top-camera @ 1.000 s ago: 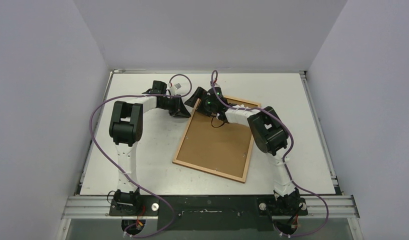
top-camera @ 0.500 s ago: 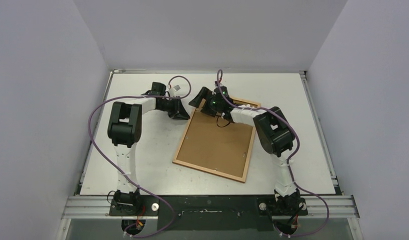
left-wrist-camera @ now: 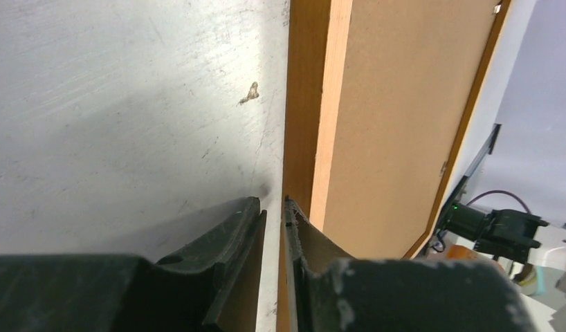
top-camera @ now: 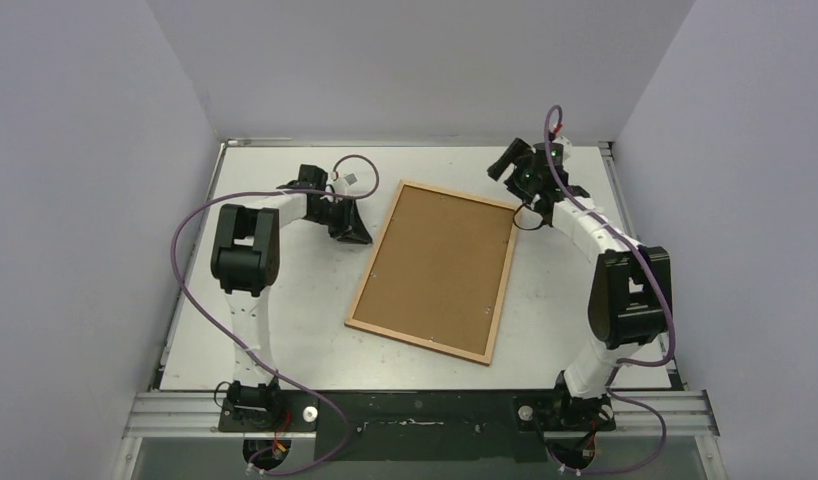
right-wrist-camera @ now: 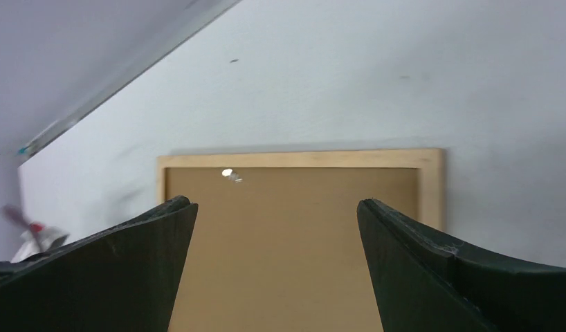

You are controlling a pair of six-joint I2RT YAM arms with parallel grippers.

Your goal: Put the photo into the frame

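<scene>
Two pincers were examined, beginning with the left gripper (left-wrist-camera: 273, 202). Its jaws were drawn almost together, with a thin slit between them and nothing seen held. The tips sat low on the table (left-wrist-camera: 128, 104), right at the outer side of the frame (left-wrist-camera: 308, 104), near the middle of its left side in the top view. Whether a tip actually bore on the moulding could not be determined.

Risk noted: a nearly closed tool pressed sideways against thin moulding would likely slide or swing the frame across the table rather than lift it. A tip could also ride over the edge and scrape the backing board (top-camera: 440, 270). With that board seated and its small metal tab (right-wrist-camera: 230, 173) in place, no print could go in, and forcing the edge might bend the board.

The frame lay flat, back upward, at the centre of the top view. Its long axis ran from bottom to top of that view, the far end leaning right.

The right gripper (top-camera: 509, 166) hung wide open and empty in the upper right, apart from the frame's far right corner. The photo was not visible in any view.
</scene>
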